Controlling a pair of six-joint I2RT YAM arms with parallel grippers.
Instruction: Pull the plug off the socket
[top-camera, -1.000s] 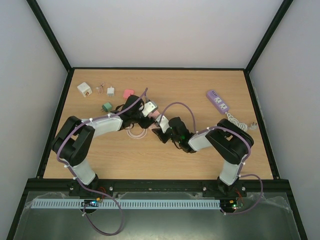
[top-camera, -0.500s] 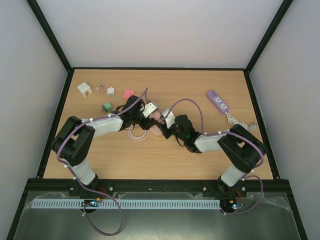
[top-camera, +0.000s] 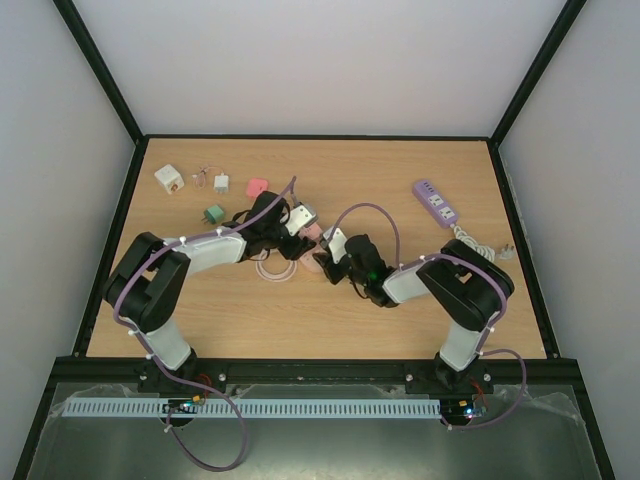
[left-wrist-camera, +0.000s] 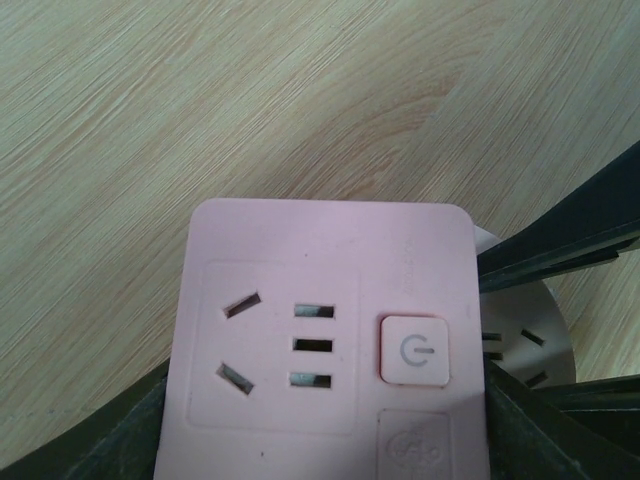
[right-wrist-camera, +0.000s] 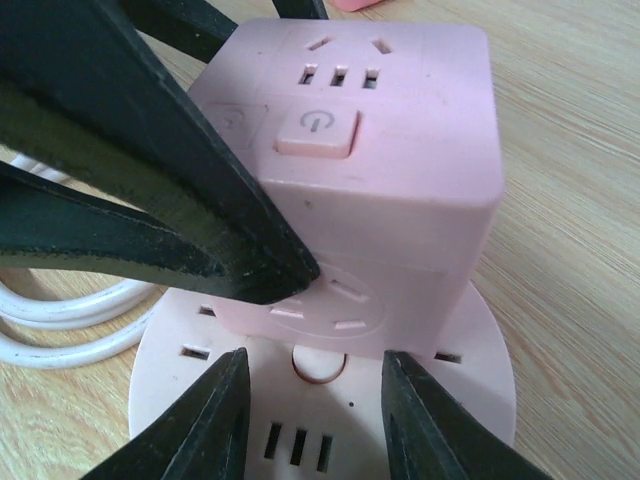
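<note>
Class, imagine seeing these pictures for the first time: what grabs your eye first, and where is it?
The pink outlet cube on its round base, in the middle of the wooden table, fills both wrist views. The left gripper clamps the cube's sides, while the right gripper hovers open over the base's near edge.

The socket (top-camera: 314, 262) lies between left tool (top-camera: 309, 243) and right tool (top-camera: 321, 270)

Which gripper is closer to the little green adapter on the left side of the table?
Left. The left gripper is at the pink socket, just right of the green adapter. The right gripper is farther right, on the socket's other side.
</note>
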